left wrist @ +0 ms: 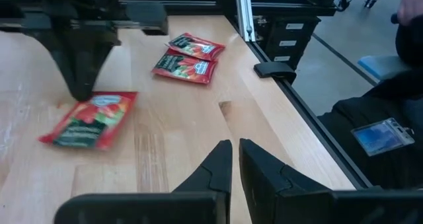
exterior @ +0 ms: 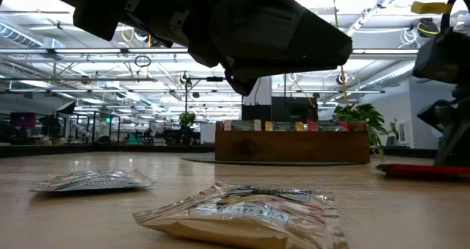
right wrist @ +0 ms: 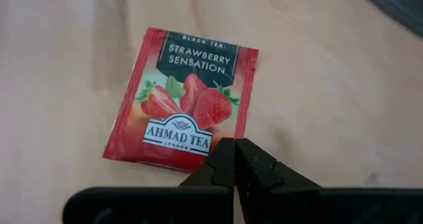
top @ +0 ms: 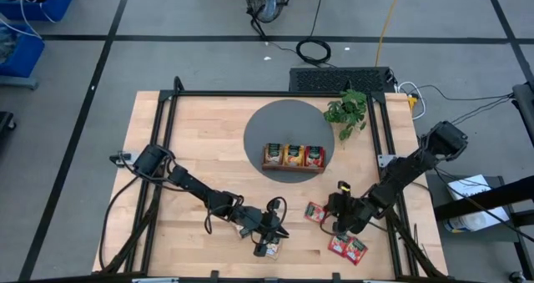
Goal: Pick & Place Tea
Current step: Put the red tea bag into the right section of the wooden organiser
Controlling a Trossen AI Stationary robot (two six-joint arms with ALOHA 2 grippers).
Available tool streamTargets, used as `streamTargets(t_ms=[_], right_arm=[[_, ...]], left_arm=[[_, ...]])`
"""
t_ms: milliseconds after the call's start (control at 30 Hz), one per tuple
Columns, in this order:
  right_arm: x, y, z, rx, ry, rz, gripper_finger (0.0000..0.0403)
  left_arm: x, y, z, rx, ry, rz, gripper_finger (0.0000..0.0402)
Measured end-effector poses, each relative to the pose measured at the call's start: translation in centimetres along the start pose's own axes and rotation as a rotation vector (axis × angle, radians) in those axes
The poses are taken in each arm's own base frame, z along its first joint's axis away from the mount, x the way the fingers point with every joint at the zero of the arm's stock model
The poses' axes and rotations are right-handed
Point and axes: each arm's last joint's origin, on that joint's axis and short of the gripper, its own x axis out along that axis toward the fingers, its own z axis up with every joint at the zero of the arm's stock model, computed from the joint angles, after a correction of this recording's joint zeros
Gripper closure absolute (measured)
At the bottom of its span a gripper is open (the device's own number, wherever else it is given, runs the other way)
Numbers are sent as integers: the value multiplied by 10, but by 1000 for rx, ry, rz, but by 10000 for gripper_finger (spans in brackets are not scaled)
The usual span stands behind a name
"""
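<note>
Jaws clenched on nothing: right gripper (right wrist: 234, 159) poised at the edge of a red strawberry tea sachet (right wrist: 182, 98) on the worktop (top: 200, 149); left gripper (left wrist: 235, 163) likewise pinched shut and empty, above a pale sachet (top: 269, 249) at the near edge. Two more red sachets (top: 347, 247) lie just beside the right arm. Farther back, wooden tray (top: 293, 156) on a grey round mat (top: 284, 120), three compartments each stocked with sachets; leafy plant (top: 348, 112) beyond.

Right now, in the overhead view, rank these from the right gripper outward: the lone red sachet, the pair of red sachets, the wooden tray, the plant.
1. Lone red sachet, just beside the right gripper.
2. Pair of red sachets, near the table's front edge.
3. Wooden tray, on the dark round mat.
4. Plant, at the back.
</note>
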Motion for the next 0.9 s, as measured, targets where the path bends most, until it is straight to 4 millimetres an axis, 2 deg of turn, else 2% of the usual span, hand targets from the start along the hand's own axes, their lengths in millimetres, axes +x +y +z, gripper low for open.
streamTargets(t_ms=[300, 533, 633, 733, 900], right_arm=[[16, 21, -1, 82, -58, 163, 403], [12, 20, 0, -2, -95, 146, 403], [6, 19, 5, -5, -119, 144, 403], [2, 18, 7, -7, -120, 135, 403], [0, 12, 4, 38, -76, 90, 403]], left_arm=[[0, 0, -2, -9, 18, 2, 371], [3, -3, -6, -24, 41, -65, 371], [15, -7, -11, -12, 75, -79, 371], [35, -9, -11, -10, 106, -74, 371], [66, -1, -13, -22, 240, -24, 371]])
